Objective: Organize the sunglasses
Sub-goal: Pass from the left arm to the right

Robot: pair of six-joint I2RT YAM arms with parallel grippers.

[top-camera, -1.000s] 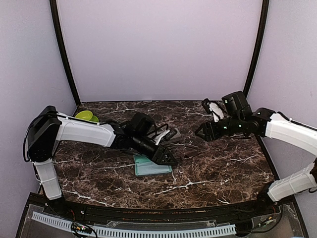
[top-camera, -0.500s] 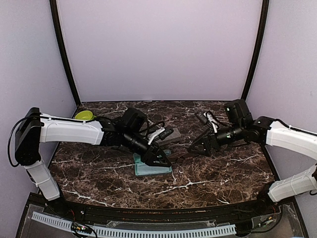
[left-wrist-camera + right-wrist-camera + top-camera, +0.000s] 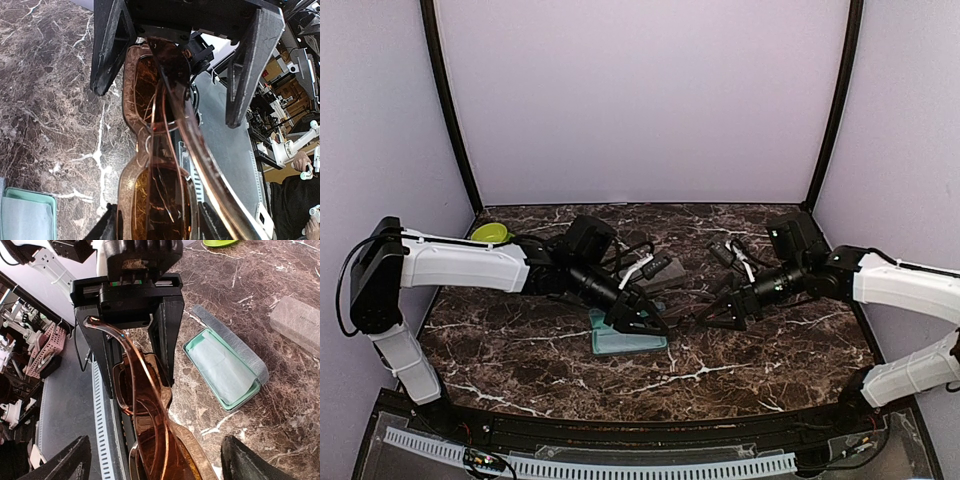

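Note:
A pair of sunglasses (image 3: pixel 160 200) with a translucent brown frame and amber lenses hangs above the marble table between the two arms. My left gripper (image 3: pixel 159 222) is shut on one lens end of it, seen also as the left gripper (image 3: pixel 655 322) in the top view. My right gripper (image 3: pixel 160 460) stands wide open. Its fingers (image 3: pixel 107 60) straddle the far lens of the sunglasses (image 3: pixel 155 430) without touching it. From above, the right gripper (image 3: pixel 720 315) faces the left one and the sunglasses (image 3: pixel 688 320) show as a thin dark strip. No other pair shows.
An open case (image 3: pixel 225 367) with a mint tray and a pale cloth lies on the table under the left gripper, also the open case (image 3: pixel 625 340). A closed grey case (image 3: pixel 295 322) sits further back. A green bowl (image 3: pixel 492 232) is at the back left.
The right gripper has come to the front and to the left to the sunglasses and opened wider. The left gripper has kept its hold and stayed almost in place.

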